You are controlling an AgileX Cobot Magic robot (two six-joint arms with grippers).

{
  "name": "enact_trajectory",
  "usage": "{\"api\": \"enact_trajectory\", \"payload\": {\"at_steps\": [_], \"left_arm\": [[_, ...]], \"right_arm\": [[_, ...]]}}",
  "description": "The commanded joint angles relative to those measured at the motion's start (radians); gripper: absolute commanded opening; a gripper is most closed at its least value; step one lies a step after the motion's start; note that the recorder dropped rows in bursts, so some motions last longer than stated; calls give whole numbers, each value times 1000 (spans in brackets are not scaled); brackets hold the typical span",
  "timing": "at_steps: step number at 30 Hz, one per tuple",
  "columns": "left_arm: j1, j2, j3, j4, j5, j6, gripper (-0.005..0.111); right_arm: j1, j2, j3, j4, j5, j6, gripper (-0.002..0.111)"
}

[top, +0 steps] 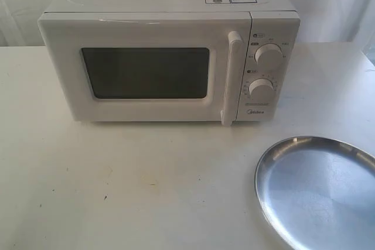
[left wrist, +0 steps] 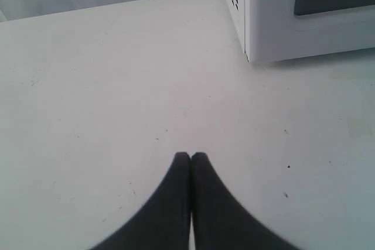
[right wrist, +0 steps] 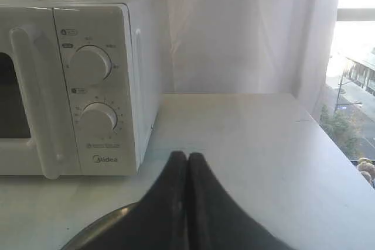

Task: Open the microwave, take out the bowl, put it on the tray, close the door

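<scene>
Left claw [left wrist: 190, 156] and right claw [right wrist: 187, 156]: both pinched closed, empty. Door [top: 146, 36]: shut, rigid, likely light-swinging; grip its upright bar handle [top: 232, 77] at right edge.

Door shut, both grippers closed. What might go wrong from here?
1. The handle stands right beside the knobs; a gripper going for it may turn one.
2. The dark window hides the bowl, so its place inside is unknown.
3. The left gripper and right gripper are both shut; unless one opens first, it may only shove the microwave.
</scene>
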Motion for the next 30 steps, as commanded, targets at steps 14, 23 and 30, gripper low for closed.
{"api": "enact_trajectory", "payload": {"at_steps": [14,23,30], "left_arm": [[-1,-2,-1,-3,1,-7,0],[-1,-2,-1,-3,1,-7,0],[-1,-2,-1,-3,1,-7,0]], "right_arm": [[-5,-7,4,-1,-259,429,0],[-3,-7,4,-17,-473,606,0],[-2,78,-36,-575,-848,967,0]]}}
